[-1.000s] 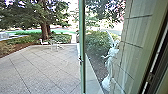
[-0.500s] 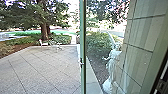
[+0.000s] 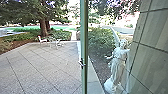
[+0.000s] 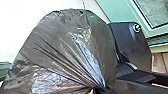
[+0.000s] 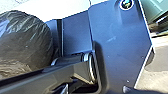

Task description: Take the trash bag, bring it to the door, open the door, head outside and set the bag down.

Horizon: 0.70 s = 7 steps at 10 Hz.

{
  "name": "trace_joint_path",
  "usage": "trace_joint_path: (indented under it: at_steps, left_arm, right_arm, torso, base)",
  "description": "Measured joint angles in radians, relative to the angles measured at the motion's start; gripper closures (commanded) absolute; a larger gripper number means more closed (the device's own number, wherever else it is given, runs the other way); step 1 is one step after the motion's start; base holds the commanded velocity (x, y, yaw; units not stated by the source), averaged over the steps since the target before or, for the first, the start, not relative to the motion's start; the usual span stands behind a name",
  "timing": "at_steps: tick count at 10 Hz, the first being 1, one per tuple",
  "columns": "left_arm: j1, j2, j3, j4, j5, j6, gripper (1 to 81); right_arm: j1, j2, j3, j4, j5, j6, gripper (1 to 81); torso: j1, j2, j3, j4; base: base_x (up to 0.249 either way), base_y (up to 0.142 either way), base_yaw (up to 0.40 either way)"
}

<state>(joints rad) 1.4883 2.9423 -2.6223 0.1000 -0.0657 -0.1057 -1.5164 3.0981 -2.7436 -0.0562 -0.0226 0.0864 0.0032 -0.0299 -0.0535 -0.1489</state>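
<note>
From high up, the head view faces forward and down past the door (image 3: 84, 45) onto the paving (image 3: 42, 70). Both wrist views look from close by, sharing the trash bag (image 4: 67, 45) and the robot's dark plate (image 5: 117, 50).

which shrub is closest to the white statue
The shrub just right of the upright green frame in the head view; the other shrubs grow left of the frame, beyond the paving.

No readable text or labels.
</note>
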Motion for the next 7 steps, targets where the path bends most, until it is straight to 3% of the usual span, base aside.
trace_joint_path:
  at_steps: [7]
  left_arm:
    - [0.013, 0.000, 0.004, 0.000, 0.005, 0.000, 81.1]
  right_arm:
    - [-0.013, -0.001, -0.001, -0.003, -0.011, 0.000, 1.0]
  torso:
    - [-0.001, 0.000, 0.000, 0.000]
  base:
    - [0.141, 0.000, 0.000]
